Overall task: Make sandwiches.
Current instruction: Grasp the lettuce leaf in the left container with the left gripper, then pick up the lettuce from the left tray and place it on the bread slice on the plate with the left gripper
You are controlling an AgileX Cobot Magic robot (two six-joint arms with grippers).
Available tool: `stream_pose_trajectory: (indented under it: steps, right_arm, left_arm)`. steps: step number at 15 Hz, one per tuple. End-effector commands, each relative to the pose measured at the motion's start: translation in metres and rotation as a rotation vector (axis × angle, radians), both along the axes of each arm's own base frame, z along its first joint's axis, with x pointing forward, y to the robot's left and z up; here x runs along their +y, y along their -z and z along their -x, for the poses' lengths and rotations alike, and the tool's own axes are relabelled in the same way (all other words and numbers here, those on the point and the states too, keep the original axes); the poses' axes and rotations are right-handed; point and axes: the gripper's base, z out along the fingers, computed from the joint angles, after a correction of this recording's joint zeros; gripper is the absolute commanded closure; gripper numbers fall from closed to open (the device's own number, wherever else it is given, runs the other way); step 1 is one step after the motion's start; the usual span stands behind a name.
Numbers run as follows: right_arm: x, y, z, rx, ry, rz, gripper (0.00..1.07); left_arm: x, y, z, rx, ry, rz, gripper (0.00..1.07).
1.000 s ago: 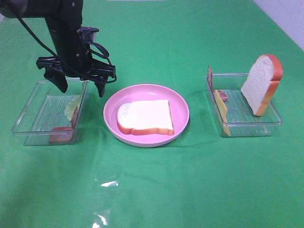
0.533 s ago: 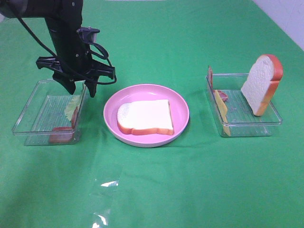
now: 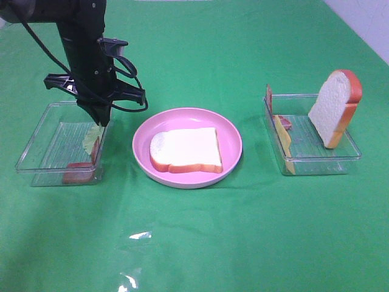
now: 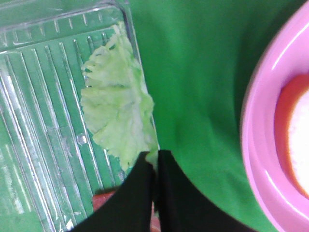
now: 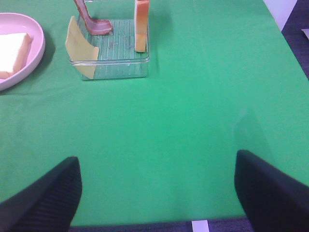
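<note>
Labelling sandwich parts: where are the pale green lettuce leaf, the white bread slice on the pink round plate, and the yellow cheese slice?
pale green lettuce leaf (image 4: 116, 111): left wrist view, middle.
white bread slice (image 3: 185, 150): exterior high view, top face.
yellow cheese slice (image 5: 79, 48): right wrist view, flat face.

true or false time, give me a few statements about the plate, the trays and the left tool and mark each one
1. A bread slice lies flat on the plate. True.
2. The left tool stands wide open. False: it is shut on the edge of the lettuce.
3. The second bread slice stands leaning in the right tray. True.
4. The cheese lies on the plate. False: it leans inside the right tray.
</note>
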Motion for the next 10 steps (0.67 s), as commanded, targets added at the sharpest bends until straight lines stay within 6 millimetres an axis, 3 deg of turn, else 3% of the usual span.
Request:
stream_pose_trajectory:
  steps: [1, 4, 5, 7, 10]
  right_arm:
    - [0.0, 0.001, 0.001, -0.018, -0.004, 0.006, 0.23]
    - [0.0, 0.001, 0.001, -0.018, -0.004, 0.006, 0.23]
    - [0.0, 0.001, 0.001, -0.018, -0.004, 0.006, 0.23]
    - [0.0, 0.001, 0.001, -0.018, -0.004, 0.006, 0.23]
    - [0.0, 0.001, 0.001, -0.018, -0.004, 0.006, 0.23]
  left_arm:
    - [-0.001, -0.006, 0.001, -0.003, 0.005, 0.007, 1.07]
    - [0.0, -0.036, 0.006, -0.054, 0.003, 0.038, 1.07]
    - [0.0, -0.059, 0.012, -0.091, 0.009, 0.053, 1.07]
    - [0.002, -0.087, 0.021, -0.139, 0.027, 0.069, 1.07]
    - [-0.007, -0.111, 0.033, -0.165, 0.054, 0.154, 1.07]
